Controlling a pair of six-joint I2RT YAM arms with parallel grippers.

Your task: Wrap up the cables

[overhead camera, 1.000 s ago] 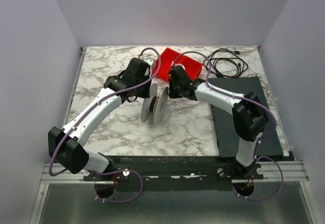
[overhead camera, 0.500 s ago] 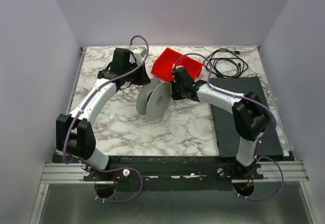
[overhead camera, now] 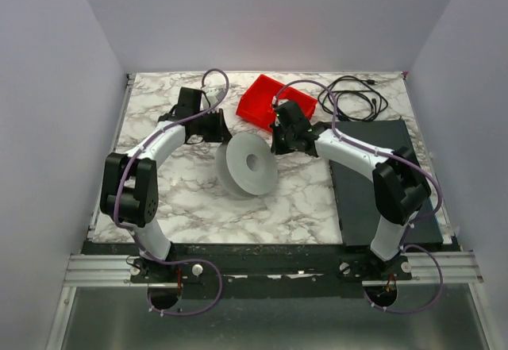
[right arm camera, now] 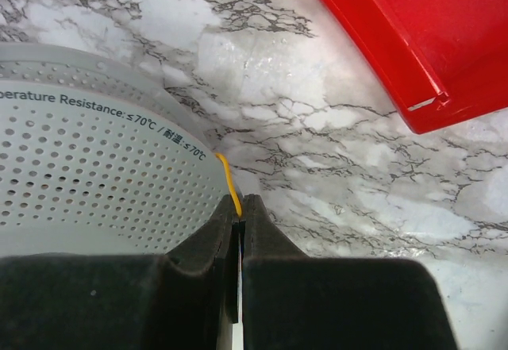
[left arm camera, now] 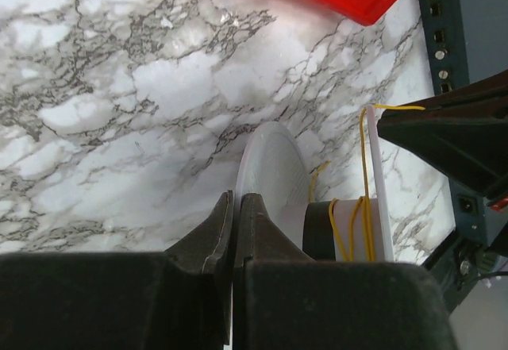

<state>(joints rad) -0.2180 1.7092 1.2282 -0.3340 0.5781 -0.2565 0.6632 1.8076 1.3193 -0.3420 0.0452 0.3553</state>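
A grey-white spool [overhead camera: 246, 167] stands tilted on the marble table [overhead camera: 159, 191], one perforated flange [right arm camera: 95, 167] facing up. The cables are a thin yellow wire [left arm camera: 353, 227], a few turns of it round the spool's core. My left gripper [overhead camera: 221, 134] is at the spool's far left edge, shut on the thin rim of the other flange [left arm camera: 274, 167]. From the spool's far right edge, my right gripper [overhead camera: 276, 145] is shut on the wire's [right arm camera: 228, 177] free end, which curves over the flange edge into the fingertips. The pinch shows closely in both wrist views, left gripper [left arm camera: 236, 199] and right gripper [right arm camera: 240, 201].
A red bin [overhead camera: 274, 100] sits just behind the spool, close to both grippers. A thicker black cord coil [overhead camera: 353, 96] lies at the back right. A dark mat [overhead camera: 381, 179] covers the table's right side under the right arm.
The left gripper has moved down, and the spool has turned from edge-on to showing its flange face. The right gripper has stayed beside the spool.
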